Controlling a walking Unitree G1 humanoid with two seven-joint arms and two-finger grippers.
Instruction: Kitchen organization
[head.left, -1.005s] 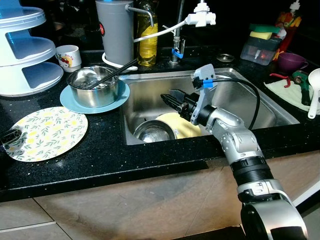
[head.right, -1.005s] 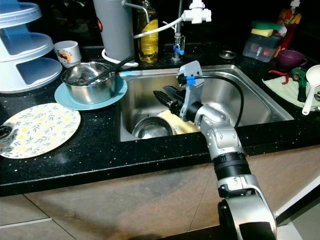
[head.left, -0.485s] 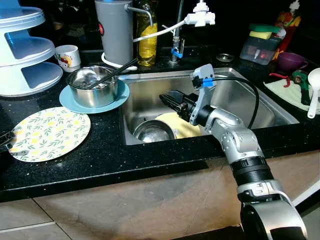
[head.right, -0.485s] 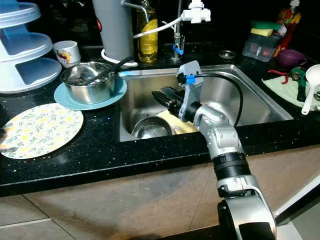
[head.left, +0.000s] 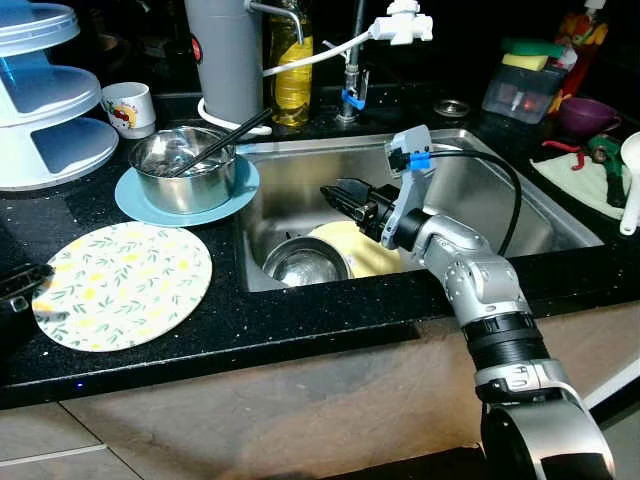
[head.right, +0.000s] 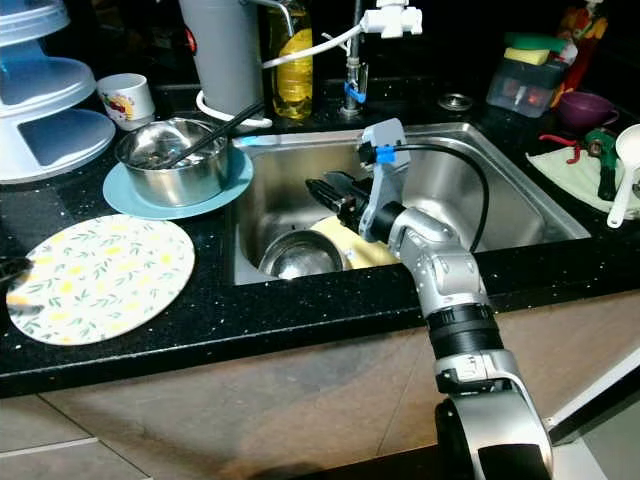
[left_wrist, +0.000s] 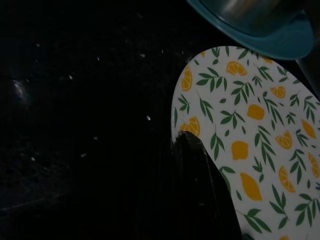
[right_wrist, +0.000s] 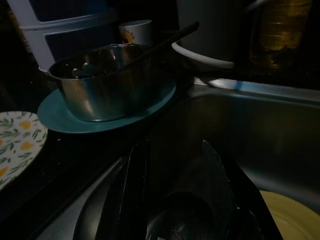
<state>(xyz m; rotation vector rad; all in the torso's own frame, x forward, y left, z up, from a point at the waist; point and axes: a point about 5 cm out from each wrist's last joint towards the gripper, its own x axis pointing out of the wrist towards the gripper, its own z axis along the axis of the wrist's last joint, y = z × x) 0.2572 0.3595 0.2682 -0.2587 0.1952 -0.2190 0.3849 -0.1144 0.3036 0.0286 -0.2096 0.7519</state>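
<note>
Left gripper (head.left: 18, 283) at rim of round lemon-print plate (head.left: 122, 284) on black bench (head.left: 260, 320); grip cannot be told. Plate closer than second ago. Right gripper (head.left: 340, 194) open, empty, above small steel bowl (head.left: 306, 262) in sink (head.left: 490, 200).

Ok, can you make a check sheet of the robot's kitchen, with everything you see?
Surface: black speckled counter around a steel sink.
Job's things: lemon plate; steel pot on a blue plate; steel bowl and yellow plate in the sink.
Clutter: cup, oil bottle, sponge box.
Grippers: right gripper open above the sink; left gripper at the lemon plate's edge.
Cables: black cable on the right arm.
Surroundings: white tiered rack.
</note>
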